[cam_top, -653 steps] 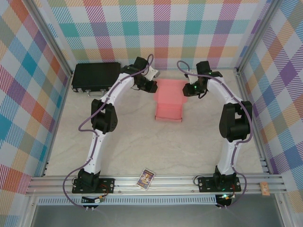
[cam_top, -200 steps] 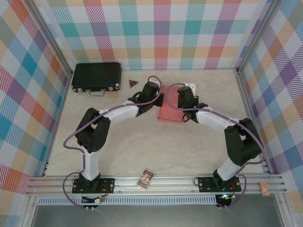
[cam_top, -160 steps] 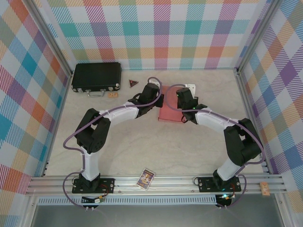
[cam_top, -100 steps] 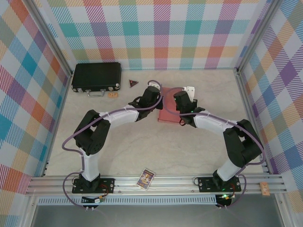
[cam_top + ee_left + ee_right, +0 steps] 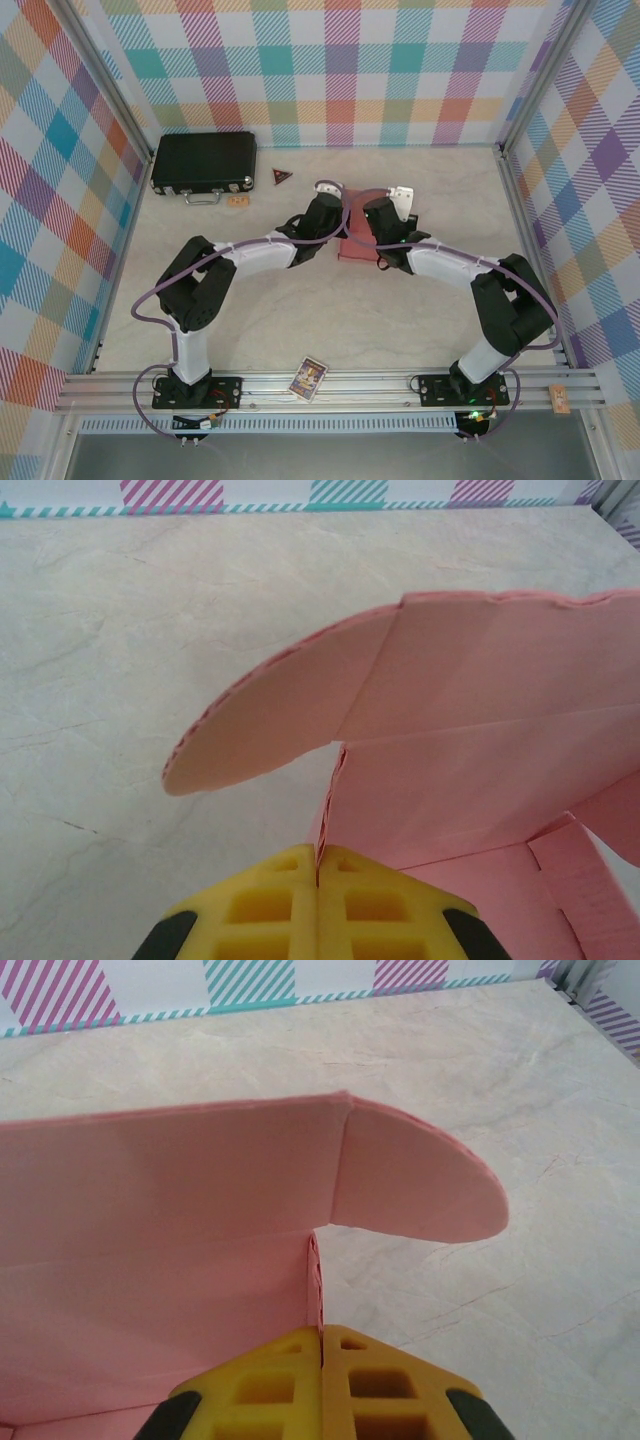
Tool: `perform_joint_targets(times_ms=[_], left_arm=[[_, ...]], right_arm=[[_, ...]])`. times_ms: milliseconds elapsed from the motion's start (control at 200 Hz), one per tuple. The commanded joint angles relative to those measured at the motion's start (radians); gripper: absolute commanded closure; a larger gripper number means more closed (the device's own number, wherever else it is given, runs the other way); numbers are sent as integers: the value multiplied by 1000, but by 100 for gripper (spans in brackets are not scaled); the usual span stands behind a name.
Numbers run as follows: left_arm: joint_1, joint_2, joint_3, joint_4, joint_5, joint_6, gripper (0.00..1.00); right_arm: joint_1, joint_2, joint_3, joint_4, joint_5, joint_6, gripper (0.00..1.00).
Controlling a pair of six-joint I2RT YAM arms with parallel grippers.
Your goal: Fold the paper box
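At mid-counter (image 5: 300, 310) we hold the paper box (image 5: 470, 780) from both sides: left end effector (image 5: 318, 865) and right end effector (image 5: 321, 1340) each pinch a raised side wall tight. Walls stand up; the lid panel (image 5: 170, 1170) and its rounded ears are yet to fold over, we judge.

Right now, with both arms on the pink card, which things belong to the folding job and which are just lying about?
Job: paper box, pinched in the left jaws and the right jaws.
Lying about: black case; picture card on the front rail; small dark triangle; small tan piece near the case.
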Motion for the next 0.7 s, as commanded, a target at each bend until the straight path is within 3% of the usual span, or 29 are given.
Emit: perform_joint_targets(times_ms=[0, 340, 695], left_arm=[[-12, -53, -37, 46, -65, -21, 97], [-39, -86, -131, 176, -140, -4, 98], [-68, -74, -202, 314, -204, -10, 100]], right_arm=[[15, -17, -35, 22, 74, 45, 100], [40, -73, -148, 165, 101, 59, 100], [59, -52, -173, 152, 183, 163, 100]])
